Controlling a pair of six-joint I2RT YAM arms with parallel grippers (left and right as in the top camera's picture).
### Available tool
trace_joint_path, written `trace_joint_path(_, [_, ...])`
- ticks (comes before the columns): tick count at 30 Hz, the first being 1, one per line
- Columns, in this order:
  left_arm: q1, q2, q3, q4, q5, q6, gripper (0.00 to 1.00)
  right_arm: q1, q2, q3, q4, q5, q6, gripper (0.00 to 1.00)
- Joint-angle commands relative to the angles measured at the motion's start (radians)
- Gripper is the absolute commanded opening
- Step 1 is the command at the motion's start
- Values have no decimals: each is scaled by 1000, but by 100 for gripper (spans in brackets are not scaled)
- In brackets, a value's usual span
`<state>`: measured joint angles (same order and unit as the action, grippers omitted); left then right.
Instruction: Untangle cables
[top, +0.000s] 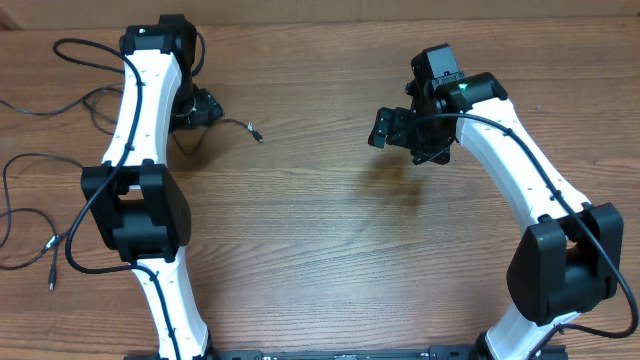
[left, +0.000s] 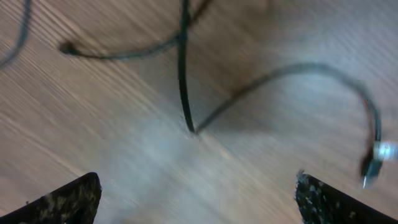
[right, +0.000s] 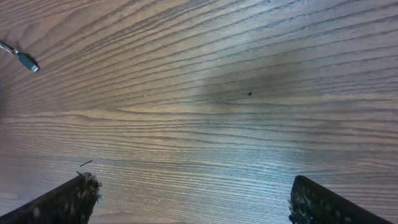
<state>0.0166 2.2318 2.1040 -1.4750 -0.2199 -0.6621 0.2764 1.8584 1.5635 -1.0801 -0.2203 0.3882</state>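
Note:
Thin black cables (top: 45, 100) lie in loose loops on the wooden table at the far left, one plug end near the left edge (top: 52, 280). Another cable end with a silvery plug (top: 256, 132) lies right of my left gripper (top: 205, 108). The left wrist view shows blurred cable strands (left: 183, 74) and that plug (left: 376, 158) on the wood ahead of my open, empty left gripper (left: 198, 199). My right gripper (top: 392, 128) is open and empty over bare wood (right: 196, 199); a plug tip (right: 26, 61) shows at its view's upper left.
The wooden table (top: 340, 250) fills the view. The white left arm (top: 140, 170) crosses over the cable area, with its own thicker black wire along it. The right arm (top: 520, 170) reaches in from the lower right.

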Motion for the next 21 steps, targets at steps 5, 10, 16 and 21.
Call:
trace_joint_path(5, [12,-28,-139,237,-47,-24,89,4,2,-3,11,10,-3,98])
trace_joint_path(10, [34,-28,-249,378,-45,-7,38,4,2,-3,-8,10,-3,98])
trace_joint_path(16, [82,-46,-153,379,-31,0,4,4,2,-5,-30,11,-3,98])
trace_joint_path(21, [178,-82,93,304,11,38,4,4,2,-5,-28,11,-3,98])
